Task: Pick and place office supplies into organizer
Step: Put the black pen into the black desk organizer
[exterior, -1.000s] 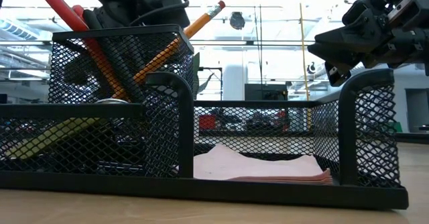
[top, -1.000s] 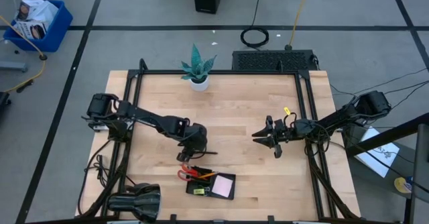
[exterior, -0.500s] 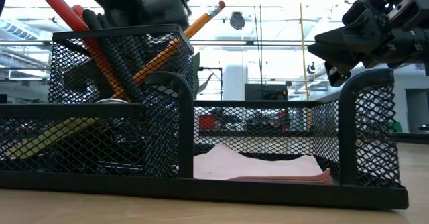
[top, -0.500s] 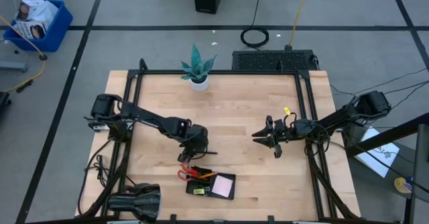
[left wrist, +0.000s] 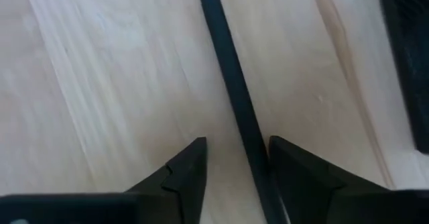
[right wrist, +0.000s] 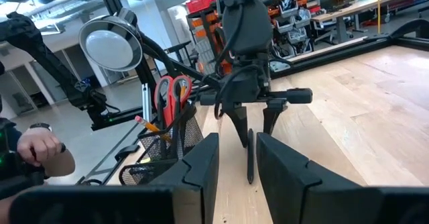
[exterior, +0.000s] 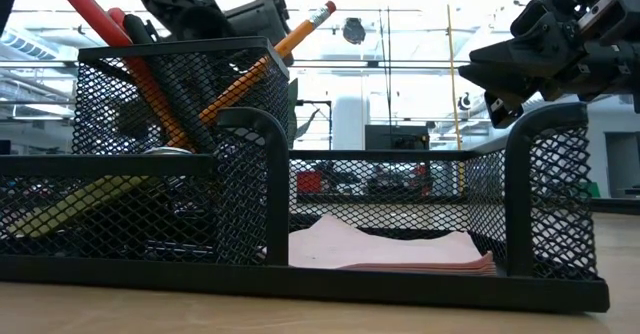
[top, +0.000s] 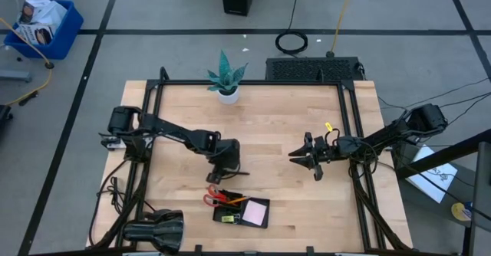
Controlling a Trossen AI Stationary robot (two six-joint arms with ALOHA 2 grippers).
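Since the earlier frame the left gripper (top: 225, 172) has lowered slightly at the middle of the high view, its narrow fingers (left wrist: 184, 174) straddling a black pen (left wrist: 234, 96) that seems to rest tip-down on the wooden table (top: 276, 118). Below it, the organizer (top: 242, 211) holds red scissors (exterior: 110, 34), an orange pencil (exterior: 290, 36) and a pink note pad (exterior: 390, 249). The right gripper (top: 305, 155) hangs centre-right, narrowly parted and empty. A potted plant (top: 226, 76) stands upper centre, a black lamp (top: 153, 231) lower left. Grey floor surrounds everything.
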